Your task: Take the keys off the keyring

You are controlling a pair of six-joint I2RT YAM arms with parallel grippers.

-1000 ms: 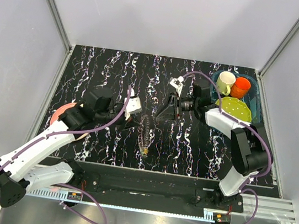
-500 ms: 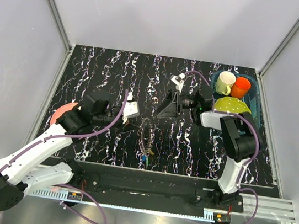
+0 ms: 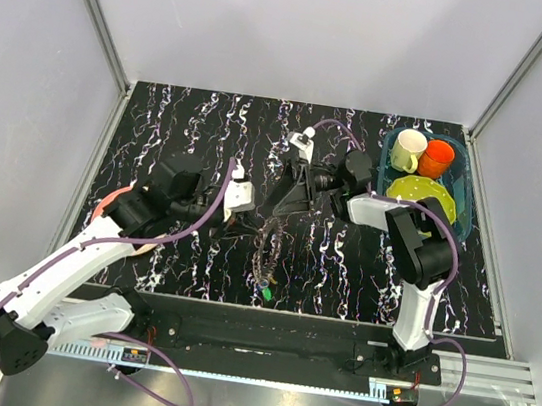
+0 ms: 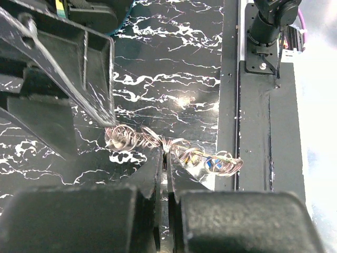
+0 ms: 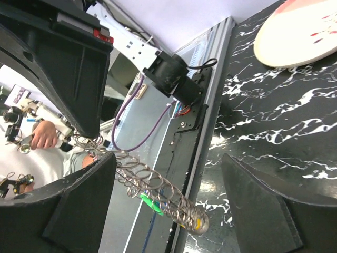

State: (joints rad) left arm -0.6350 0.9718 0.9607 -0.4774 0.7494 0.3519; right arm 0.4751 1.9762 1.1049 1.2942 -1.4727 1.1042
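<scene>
The keyring [image 3: 267, 248] is a silver ring with a coiled, toothed edge, seen edge-on at the table's middle. My left gripper [image 3: 256, 223] is shut on its wire near the middle, as the left wrist view [image 4: 164, 158] shows, with the keyring [image 4: 179, 153] running across the fingertips. A green key [image 3: 265, 290] hangs at its near end. In the right wrist view the keyring [image 5: 158, 192] carries a green key [image 5: 150, 203] and a yellow key [image 5: 199, 225]. My right gripper [image 3: 284, 197] is open at the ring's far end, jaws wide apart [image 5: 169, 158].
A teal bin [image 3: 463, 190] at the back right holds a cream mug [image 3: 408, 150], an orange cup [image 3: 437, 158] and a green dotted plate [image 3: 423, 196]. A pink disc [image 3: 109, 209] lies under the left arm. The black front rail [image 3: 262, 338] runs along the near edge.
My right gripper has moved left to the ring's far end. The left gripper has stayed shut on the ring, and the green key now shows at its near end.
</scene>
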